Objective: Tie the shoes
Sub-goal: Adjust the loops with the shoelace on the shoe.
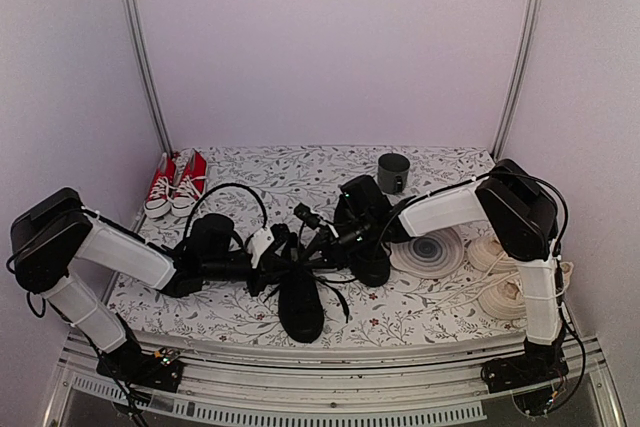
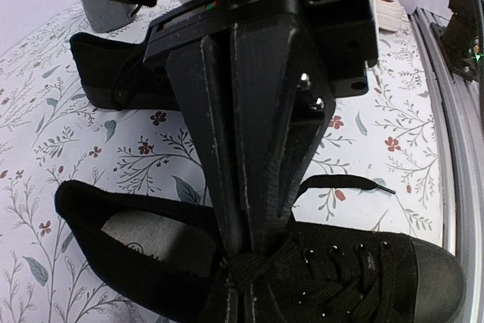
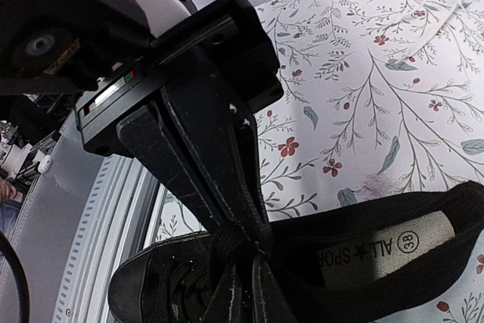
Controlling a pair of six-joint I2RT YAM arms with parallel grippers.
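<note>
Clearly the work is on the nearer black sneaker, which lies toe toward the arm bases, just in front of its mate; both sit left of the round coaster.

Thin black laces like these look soft, limp and probably slick, so they would slide out of a loose pinch; I judge the best hold is close to the crossing over the tongue, not out at the loose tips. The canvas shoe itself is light and would likely drag if a lace is pulled sideways.

From the left of that sneaker, the left gripper has its jaws pressed together on a bunched lace at the tongue. From the right, the right gripper is likewise nearly closed, pinching lace at the same spot.

Both arms reach low and nearly level across the floral tabletop, forearms stretched inward, their fingertips meeting over the nearer sneaker's throat.
</note>
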